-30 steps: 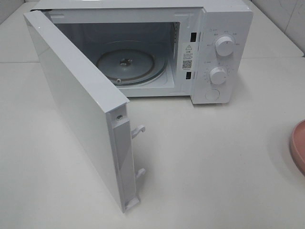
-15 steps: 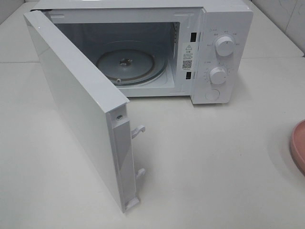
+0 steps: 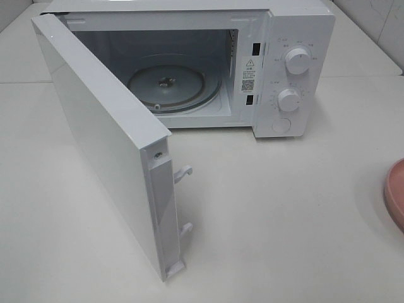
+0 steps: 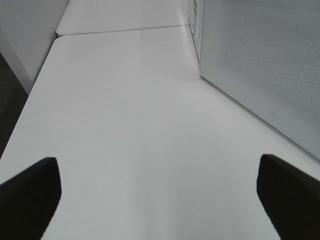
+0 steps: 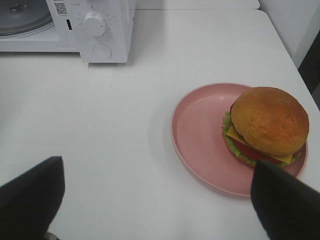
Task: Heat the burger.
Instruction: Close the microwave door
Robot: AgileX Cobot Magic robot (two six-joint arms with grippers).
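Grippers are absent from the high view; microwave (image 3: 189, 69) door (image 3: 107, 145) is swung wide, turntable (image 3: 165, 85) bare, plate (image 3: 396, 189) rim seen at the right edge. Left gripper (image 4: 160, 192): fingers spread, nothing held, table (image 4: 125, 125) below. Right gripper (image 5: 160, 202): fingers apart, empty; burger (image 5: 267, 125) sits off-centre on the plate (image 5: 200, 135). Plate rim is judged the safer grasp, kept level.

white table (image 3: 284, 214) carrying a microwave (image 3: 278, 69) and a pink plate (image 3: 396, 189).
the microwave stands at the back with its door (image 3: 101, 139) swung open; the plate lies well apart, near the right edge.
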